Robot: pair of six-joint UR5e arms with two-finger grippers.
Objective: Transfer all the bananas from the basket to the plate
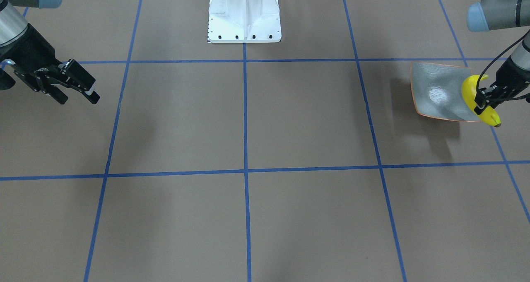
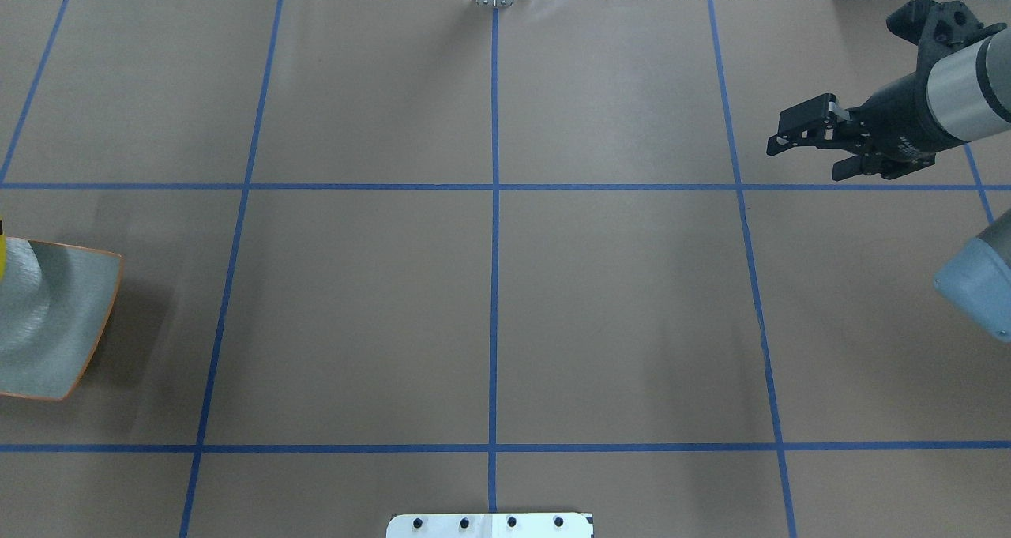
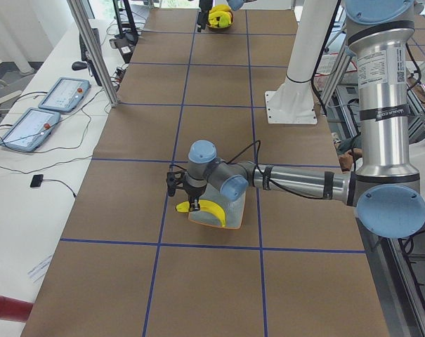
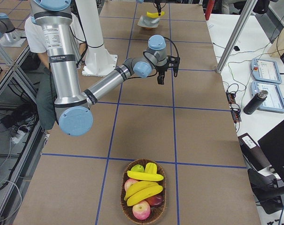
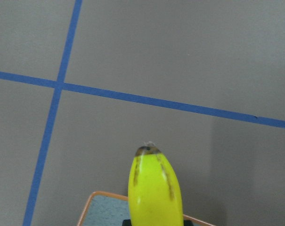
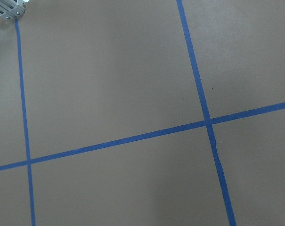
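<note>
1. Banana [image 1: 470,92] hangs in the left pincer [image 1: 482,104], whose jaws are clamped across its middle, above the plate [image 1: 434,89] at the left end of the tabletop [image 1: 290,120].
2. In the left wrist view its dark tip juts out past the plate's orange rim. I cannot tell whether it touches the plate.
3. If it is let go here, it could land on the upcurved side, tip over the rim and roll onto the tabletop. Its glossy, curved skin would help it slide.
4. Well apart from everything, the right pincer [image 1: 78,95] hovers wide open and empty.
5. More bananas [image 4: 142,186] lie in the basket [image 4: 123,202] among apples [image 4: 142,209] at the far right end. They are packed closely, so a grasp there may drag a neighbour out.
</note>
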